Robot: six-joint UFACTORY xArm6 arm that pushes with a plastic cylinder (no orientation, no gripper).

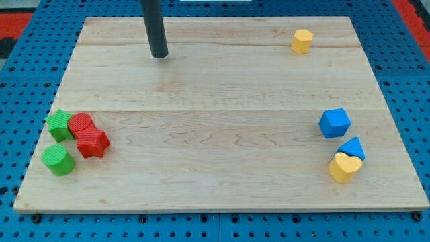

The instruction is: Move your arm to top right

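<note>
My tip rests on the wooden board in its upper left part, far from every block. A yellow hexagonal block sits near the view's top right, well to the right of my tip. At the right edge are a blue cube, a blue triangular block and a yellow heart block, the last two touching. At the lower left are a green star block, a red cylinder, a red star block and a green cylinder, clustered together.
The board lies on a blue perforated surface. A red area shows at the view's top left and top right corners.
</note>
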